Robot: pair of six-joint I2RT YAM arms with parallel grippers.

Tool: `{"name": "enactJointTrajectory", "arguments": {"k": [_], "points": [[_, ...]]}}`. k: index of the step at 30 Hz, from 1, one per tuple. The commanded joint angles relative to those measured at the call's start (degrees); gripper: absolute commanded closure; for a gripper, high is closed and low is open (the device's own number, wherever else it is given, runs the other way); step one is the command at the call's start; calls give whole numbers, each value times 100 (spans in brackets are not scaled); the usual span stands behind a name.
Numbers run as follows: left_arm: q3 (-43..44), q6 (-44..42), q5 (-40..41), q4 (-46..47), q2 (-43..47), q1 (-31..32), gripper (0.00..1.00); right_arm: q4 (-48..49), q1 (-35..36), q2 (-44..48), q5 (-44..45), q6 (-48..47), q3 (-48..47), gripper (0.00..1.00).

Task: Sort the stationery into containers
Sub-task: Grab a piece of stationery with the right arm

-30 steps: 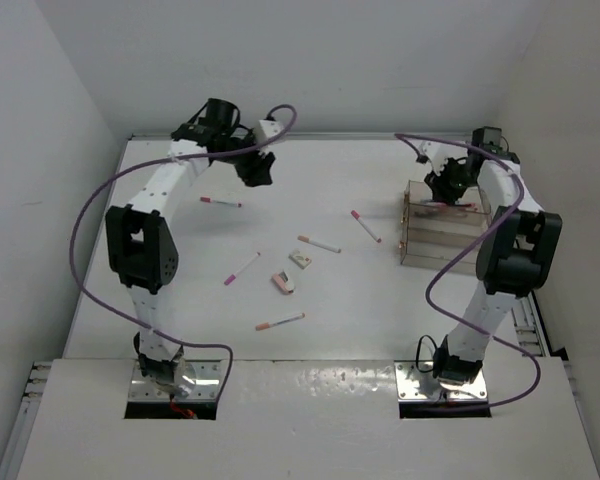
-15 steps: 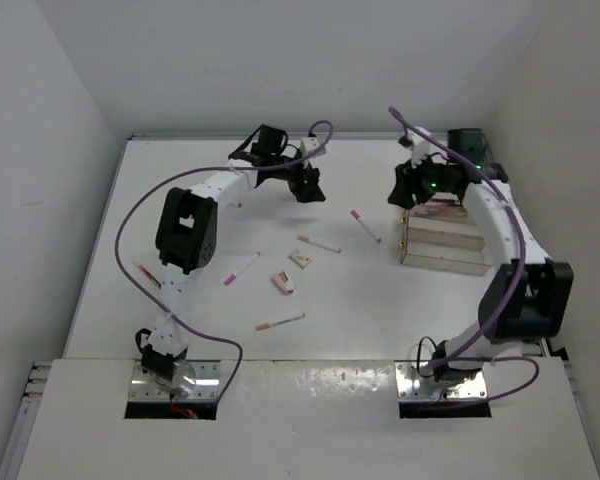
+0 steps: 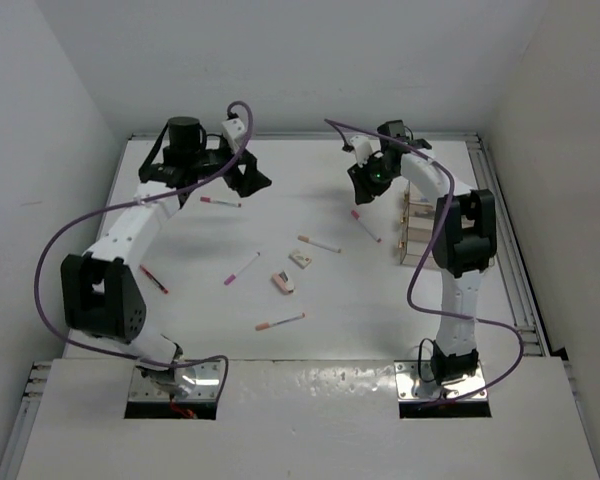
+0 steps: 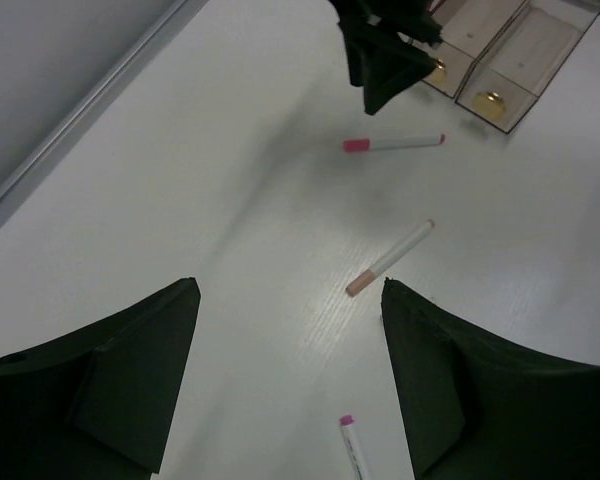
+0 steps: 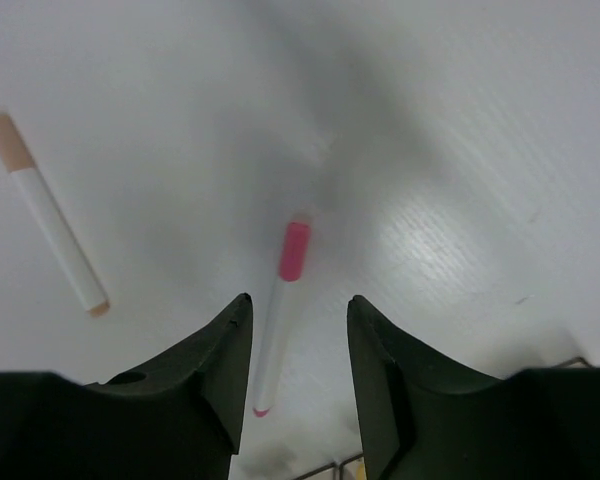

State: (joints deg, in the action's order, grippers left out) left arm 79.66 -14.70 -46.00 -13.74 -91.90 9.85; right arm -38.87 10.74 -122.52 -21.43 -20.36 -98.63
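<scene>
Several pens lie on the white table: a pink-capped one (image 3: 220, 201), one near the box (image 3: 365, 226), a tan-capped one (image 3: 319, 244), a magenta-capped one (image 3: 242, 268), one (image 3: 280, 321) nearer the front and a red one (image 3: 152, 279). Two erasers (image 3: 300, 259) (image 3: 283, 283) lie mid-table. The clear box (image 3: 416, 215) is partly hidden by the right arm. My right gripper (image 3: 365, 180) (image 5: 298, 305) is open above a pink-capped pen (image 5: 277, 330) that shows between its jaws. My left gripper (image 3: 248, 178) (image 4: 289, 290) is open and empty over the bare table.
The left wrist view shows the box (image 4: 500, 60), the right gripper (image 4: 380, 60), the pink-capped pen (image 4: 393, 143), the tan-capped pen (image 4: 389, 258) and a magenta cap (image 4: 346, 421). The tan-capped pen (image 5: 45, 210) lies left of my right gripper. White walls ring the table.
My right gripper has swung left, off the box, to above the pink-capped pen. My left gripper swung to the table's middle, then back left. The red pen has come into view.
</scene>
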Motion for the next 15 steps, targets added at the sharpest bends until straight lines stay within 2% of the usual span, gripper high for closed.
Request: {"name": "enactJointTrajectory", "arguments": {"k": [1, 8, 15], "points": [[-529, 2, 38, 125, 374, 96, 20, -418, 42, -201, 315, -363, -604, 58], [-899, 90, 196, 152, 691, 281, 18, -586, 77, -202, 333, -399, -298, 60], [-987, 248, 196, 205, 612, 290, 17, -814, 95, -369, 280, -381, -209, 54]]}}
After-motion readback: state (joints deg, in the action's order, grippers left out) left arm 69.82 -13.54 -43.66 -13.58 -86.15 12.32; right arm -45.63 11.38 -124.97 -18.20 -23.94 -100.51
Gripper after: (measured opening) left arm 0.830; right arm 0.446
